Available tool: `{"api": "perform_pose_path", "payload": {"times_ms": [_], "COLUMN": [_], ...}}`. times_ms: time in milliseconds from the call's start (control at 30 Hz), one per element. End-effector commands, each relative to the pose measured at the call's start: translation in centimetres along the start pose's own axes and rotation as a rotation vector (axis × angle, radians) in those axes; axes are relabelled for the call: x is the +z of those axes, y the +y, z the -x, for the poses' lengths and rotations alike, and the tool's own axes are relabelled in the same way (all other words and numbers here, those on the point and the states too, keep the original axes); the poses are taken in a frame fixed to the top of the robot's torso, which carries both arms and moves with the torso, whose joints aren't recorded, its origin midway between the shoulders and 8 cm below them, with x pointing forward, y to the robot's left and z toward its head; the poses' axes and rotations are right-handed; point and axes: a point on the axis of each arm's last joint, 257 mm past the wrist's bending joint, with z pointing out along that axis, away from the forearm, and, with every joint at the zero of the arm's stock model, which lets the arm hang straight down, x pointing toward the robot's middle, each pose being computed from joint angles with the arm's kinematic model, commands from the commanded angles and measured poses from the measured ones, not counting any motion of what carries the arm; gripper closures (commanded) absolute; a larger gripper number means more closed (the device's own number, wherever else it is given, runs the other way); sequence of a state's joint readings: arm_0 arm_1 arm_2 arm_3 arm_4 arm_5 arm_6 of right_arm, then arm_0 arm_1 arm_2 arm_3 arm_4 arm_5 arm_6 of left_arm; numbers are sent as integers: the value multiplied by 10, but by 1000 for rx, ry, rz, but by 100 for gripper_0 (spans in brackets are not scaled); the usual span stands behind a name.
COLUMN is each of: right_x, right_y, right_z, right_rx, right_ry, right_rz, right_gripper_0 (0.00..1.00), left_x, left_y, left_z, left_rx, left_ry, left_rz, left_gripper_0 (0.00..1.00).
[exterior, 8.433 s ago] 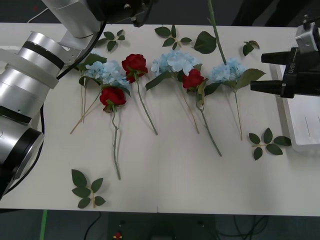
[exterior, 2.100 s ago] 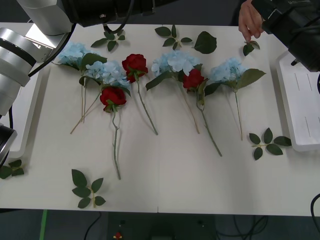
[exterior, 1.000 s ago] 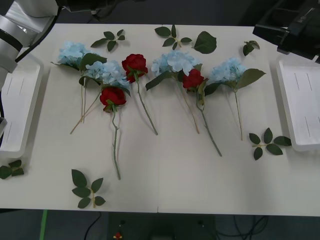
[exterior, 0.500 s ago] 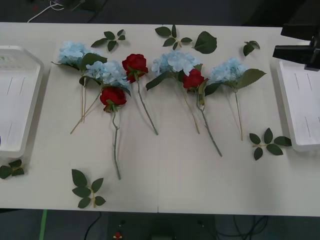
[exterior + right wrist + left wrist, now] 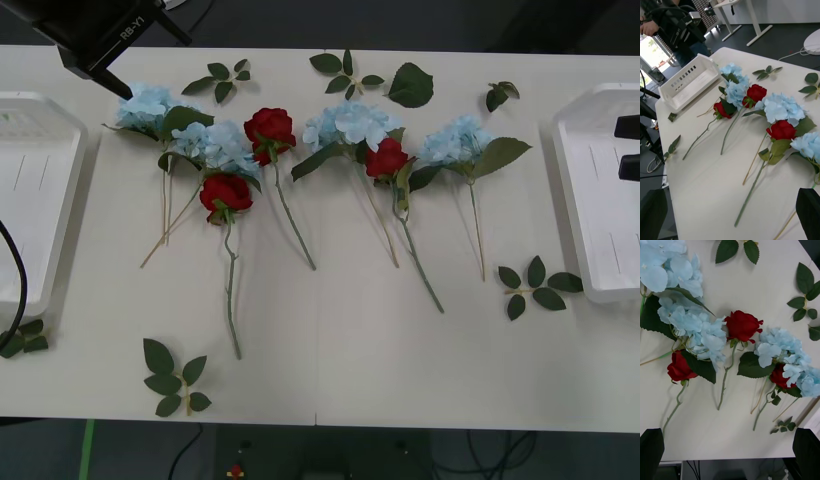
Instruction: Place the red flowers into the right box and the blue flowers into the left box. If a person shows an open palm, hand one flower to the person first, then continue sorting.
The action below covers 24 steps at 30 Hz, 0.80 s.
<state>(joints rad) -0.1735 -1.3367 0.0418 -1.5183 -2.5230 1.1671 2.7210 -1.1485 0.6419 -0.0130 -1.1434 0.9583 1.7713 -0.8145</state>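
Three red flowers [image 5: 270, 128] [image 5: 226, 192] [image 5: 386, 158] lie across the table's far half among several blue flowers [image 5: 145, 105] [image 5: 215, 145] [image 5: 350, 122] [image 5: 455, 140]. The left box [image 5: 30, 200] and the right box [image 5: 600, 210] hold no flowers. My left gripper [image 5: 159, 68] hangs open above the far-left blue flower. Its wrist view looks down on three red flowers [image 5: 742, 325] and several blue flowers [image 5: 696, 326]. My right gripper [image 5: 628, 146] is open over the right box, and its wrist view looks across the red flowers [image 5: 756, 92] to the left box [image 5: 688, 80].
Loose green leaf sprigs lie scattered: far middle [image 5: 345, 70], far right [image 5: 497, 95], near right [image 5: 535, 285], near left [image 5: 172, 378] and beside the left box [image 5: 20, 338]. The table's near half is mostly bare. A person stands beyond the left box [image 5: 675, 30].
The person's hand seen at the far right edge earlier has gone. My left gripper has come into view above the far-left blue flower. My right gripper has drawn back over the right box.
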Motion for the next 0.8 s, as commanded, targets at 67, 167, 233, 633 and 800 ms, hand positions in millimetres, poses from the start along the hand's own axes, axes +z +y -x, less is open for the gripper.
{"api": "perform_pose_path", "payload": {"times_ms": [67, 167, 233, 633, 800], "right_x": [-5, 9, 21, 76, 97], "right_y": [7, 4, 3, 1, -20], "right_z": [-3, -11, -16, -58, -88], "right_rx": [-98, -214, -317, -132, 29], "right_ry": [126, 198, 246, 373, 420], "right_rz": [-35, -77, -107, -306, -385], "right_gripper_0": [0, 0, 0, 0, 0], "left_x": [36, 64, 79, 117, 130], "left_y": [18, 38, 50, 110, 134], "left_z": [8, 13, 17, 40, 35], "left_rx": [-27, -39, -62, -208, -118], "left_ry": [-71, -94, -99, -118, -114], "left_rz": [72, 93, 96, 94, 180], "left_gripper_0": [0, 0, 0, 0, 0]}}
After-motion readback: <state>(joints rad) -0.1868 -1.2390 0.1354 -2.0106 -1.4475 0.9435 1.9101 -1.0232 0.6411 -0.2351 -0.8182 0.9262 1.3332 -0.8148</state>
